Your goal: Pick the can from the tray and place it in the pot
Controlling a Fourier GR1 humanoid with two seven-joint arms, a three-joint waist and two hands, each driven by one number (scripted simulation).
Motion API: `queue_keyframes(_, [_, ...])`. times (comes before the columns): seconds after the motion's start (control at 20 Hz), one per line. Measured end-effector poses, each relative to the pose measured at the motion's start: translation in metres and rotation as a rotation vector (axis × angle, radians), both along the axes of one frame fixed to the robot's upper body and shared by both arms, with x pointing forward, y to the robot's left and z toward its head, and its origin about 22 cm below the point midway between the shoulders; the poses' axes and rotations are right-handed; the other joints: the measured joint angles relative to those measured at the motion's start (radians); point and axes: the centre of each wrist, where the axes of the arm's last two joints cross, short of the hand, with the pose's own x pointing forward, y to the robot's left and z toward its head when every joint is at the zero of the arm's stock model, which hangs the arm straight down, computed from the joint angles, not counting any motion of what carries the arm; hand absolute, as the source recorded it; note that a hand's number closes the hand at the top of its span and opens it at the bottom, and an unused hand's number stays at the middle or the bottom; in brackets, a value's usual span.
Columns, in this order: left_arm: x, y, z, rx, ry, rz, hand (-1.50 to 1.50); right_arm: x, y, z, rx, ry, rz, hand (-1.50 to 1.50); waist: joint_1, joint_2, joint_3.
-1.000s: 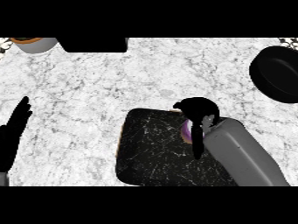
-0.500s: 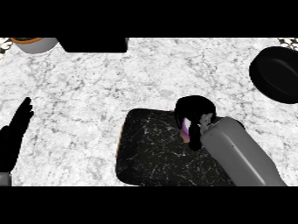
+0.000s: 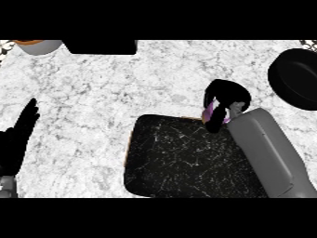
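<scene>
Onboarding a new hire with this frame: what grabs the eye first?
First, the robot's black right hand with its fingers curled round a purple can, held over the far right corner of the dark speckled square tray at centre bottom. Next, the round black pot at the right edge of the white marble counter. The black left hand rests open, fingers up, at the left edge.

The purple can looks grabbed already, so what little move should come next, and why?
Probably carry it right and away, toward the pot. The right robot hand is curled round the can at the tray's far right corner, and the pot sits beyond it.
</scene>
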Motion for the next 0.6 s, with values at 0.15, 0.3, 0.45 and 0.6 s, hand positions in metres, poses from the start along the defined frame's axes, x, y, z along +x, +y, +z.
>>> queue_keyframes(0.15, [-0.002, 0.003, 0.003, 0.006, -0.005, -0.005, 0.0, 0.015, -0.019, 0.009, -0.02, -0.086, -0.131, 1.5, 0.006, 0.0, 0.0])
queue_keyframes(0.3, [-0.003, 0.001, 0.001, 0.005, -0.004, 0.002, 0.0, 0.024, -0.02, 0.023, -0.068, -0.208, -0.205, 1.5, 0.004, -0.001, 0.0])
queue_keyframes(0.45, [-0.005, 0.003, -0.001, 0.003, 0.003, 0.004, 0.0, 0.03, -0.017, 0.047, -0.134, -0.362, -0.251, 1.5, 0.002, -0.004, 0.0])
queue_keyframes(0.6, [-0.007, 0.001, -0.004, 0.003, 0.007, 0.012, 0.0, 0.029, -0.017, 0.07, -0.191, -0.54, -0.309, 1.5, -0.006, -0.007, -0.001])
